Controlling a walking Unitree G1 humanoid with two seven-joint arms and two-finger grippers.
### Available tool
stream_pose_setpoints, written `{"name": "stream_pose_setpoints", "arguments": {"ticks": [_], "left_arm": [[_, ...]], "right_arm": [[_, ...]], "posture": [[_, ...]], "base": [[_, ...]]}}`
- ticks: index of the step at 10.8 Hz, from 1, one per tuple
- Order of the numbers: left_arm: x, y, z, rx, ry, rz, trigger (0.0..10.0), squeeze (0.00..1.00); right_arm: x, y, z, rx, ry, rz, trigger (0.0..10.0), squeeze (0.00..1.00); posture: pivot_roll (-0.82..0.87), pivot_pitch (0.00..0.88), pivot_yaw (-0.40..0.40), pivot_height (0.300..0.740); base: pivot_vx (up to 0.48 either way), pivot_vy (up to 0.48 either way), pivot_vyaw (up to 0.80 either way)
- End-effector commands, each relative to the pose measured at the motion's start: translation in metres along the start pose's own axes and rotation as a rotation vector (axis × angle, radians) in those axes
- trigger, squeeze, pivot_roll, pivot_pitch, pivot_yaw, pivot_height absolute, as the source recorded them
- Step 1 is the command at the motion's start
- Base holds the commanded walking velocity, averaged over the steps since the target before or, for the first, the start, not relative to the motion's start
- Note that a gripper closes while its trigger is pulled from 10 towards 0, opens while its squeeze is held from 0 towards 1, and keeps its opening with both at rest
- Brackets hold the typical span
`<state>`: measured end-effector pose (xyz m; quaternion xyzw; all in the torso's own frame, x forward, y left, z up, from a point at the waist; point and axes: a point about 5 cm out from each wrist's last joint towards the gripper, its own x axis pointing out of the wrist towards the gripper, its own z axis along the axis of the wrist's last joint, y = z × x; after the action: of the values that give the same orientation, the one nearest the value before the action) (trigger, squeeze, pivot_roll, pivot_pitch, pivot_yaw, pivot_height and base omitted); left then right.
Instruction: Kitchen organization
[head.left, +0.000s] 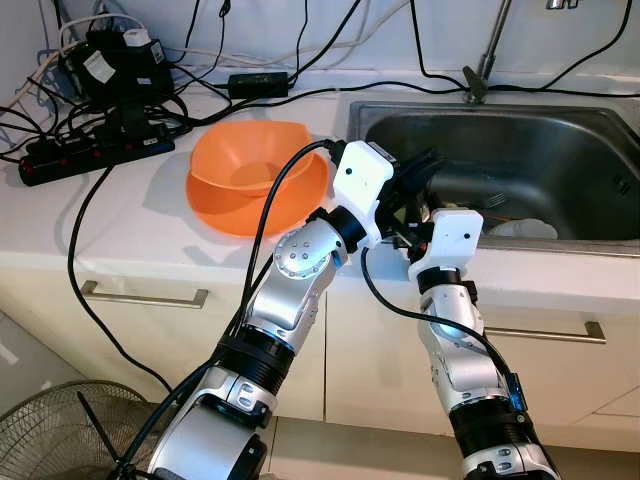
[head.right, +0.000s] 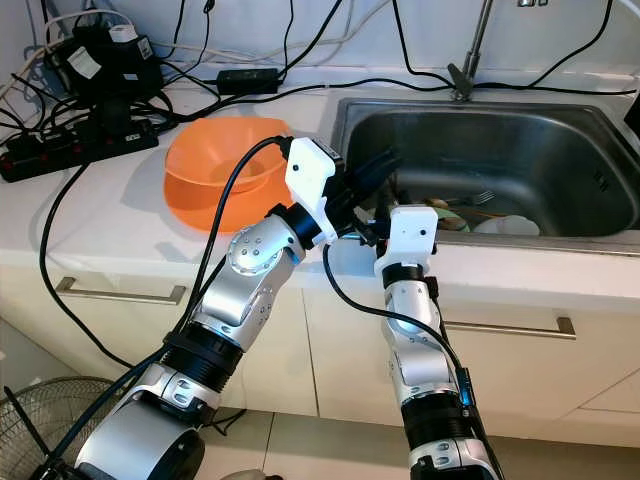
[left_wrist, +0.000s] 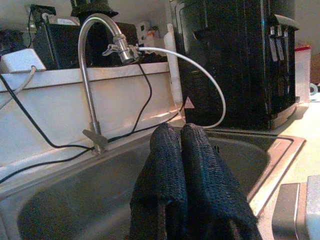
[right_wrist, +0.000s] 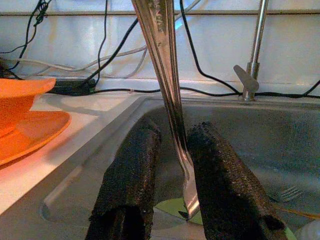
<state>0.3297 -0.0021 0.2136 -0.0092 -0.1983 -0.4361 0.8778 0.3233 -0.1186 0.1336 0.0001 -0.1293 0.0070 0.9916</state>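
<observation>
Above the steel sink, the right claw stood open around a stiff, slippery utensil handle near its neck; the left claw was together.

The utensil handle's top is cut off by the frame's edge.

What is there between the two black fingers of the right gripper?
In the right wrist view, a steel utensil handle stands between the fingers of the right gripper, over the sink. Its working end is in view.
</observation>
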Motion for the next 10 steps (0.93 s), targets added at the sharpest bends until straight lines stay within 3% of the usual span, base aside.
{"name": "stream_pose_setpoints", "arguments": {"ticks": [1,2,8,9,10], "left_arm": [[-0.0026,-0.001,-0.0072,0.013,0.045,-0.014,10.0,0.0],[-0.0026,-0.001,-0.0073,0.013,0.045,-0.014,10.0,0.0],[-0.0047,0.0012,-0.0083,0.016,0.045,0.018,10.0,0.0],[-0.0061,0.0034,-0.0091,0.001,0.044,0.042,10.0,1.0],[-0.0076,0.0039,-0.0098,-0.002,0.048,0.04,10.0,1.0]], "right_arm": [[0.011,0.0016,0.0171,0.017,-0.065,-0.006,0.6,0.0],[0.0118,0.0006,0.0173,0.014,-0.066,-0.01,0.0,0.0],[0.0145,-0.0044,0.0178,0.005,-0.068,-0.03,0.0,0.0],[0.0144,-0.0042,0.0175,0.005,-0.066,-0.029,0.0,0.0],[0.0142,-0.0041,0.0172,0.005,-0.065,-0.03,0.0,0.0]], "posture": [[0.05,0.0,0.069,0.74],[0.05,0.0,0.069,0.74],[0.05,0.0,0.068,0.74],[0.05,0.0,0.069,0.74],[0.05,0.0,0.067,0.74]], "base": [[0.0,0.0,0.0],[0.0,0.0,0.0],[0.0,0.0,0.0],[0.0,0.0,0.0],[0.0,0.0,0.0]]}}
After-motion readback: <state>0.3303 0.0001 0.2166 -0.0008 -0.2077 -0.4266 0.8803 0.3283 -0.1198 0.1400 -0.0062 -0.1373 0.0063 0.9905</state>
